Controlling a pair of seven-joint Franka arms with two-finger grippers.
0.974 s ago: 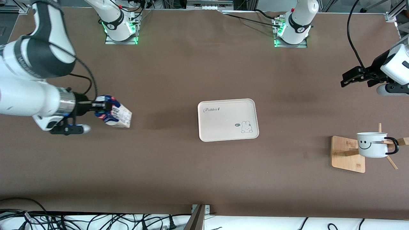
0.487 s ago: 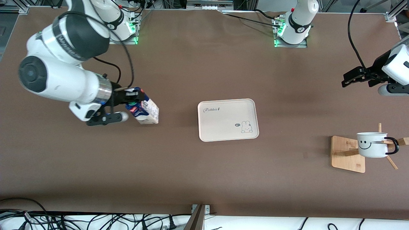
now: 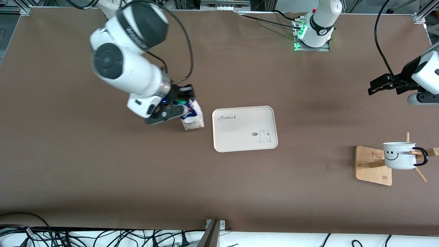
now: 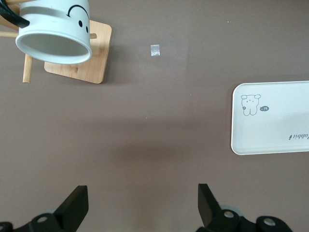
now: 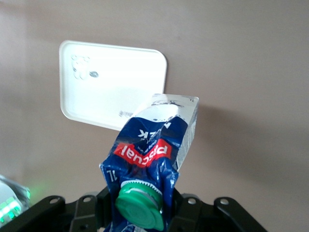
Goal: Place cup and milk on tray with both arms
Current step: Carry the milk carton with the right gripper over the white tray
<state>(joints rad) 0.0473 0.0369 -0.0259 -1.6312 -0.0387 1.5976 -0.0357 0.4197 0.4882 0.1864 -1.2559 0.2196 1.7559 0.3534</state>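
Note:
My right gripper (image 3: pixel 183 98) is shut on the blue top of the milk (image 3: pixel 193 118), which hangs tilted over the table just beside the tray's edge at the right arm's end. In the right wrist view the milk (image 5: pixel 157 142) shows its green cap between my jaws. The cream tray (image 3: pixel 240 132) lies bare at mid-table; it also shows as the tray (image 5: pixel 111 87) and the tray (image 4: pixel 275 125). The white smiley cup (image 3: pixel 399 156) hangs on a wooden rack; the cup (image 4: pixel 55 29) shows its open mouth. My left gripper (image 3: pixel 377 84) is open, the left gripper (image 4: pixel 143 203) over bare table.
The wooden rack base (image 3: pixel 372 164) stands toward the left arm's end, nearer the front camera than the tray, with pegs sticking out. A small pale scrap (image 4: pixel 155 50) lies on the brown tabletop beside it. Cables run along the table's front edge.
My right arm has carried the milk across the table from its own end to just beside the tray. The left arm has barely shifted.

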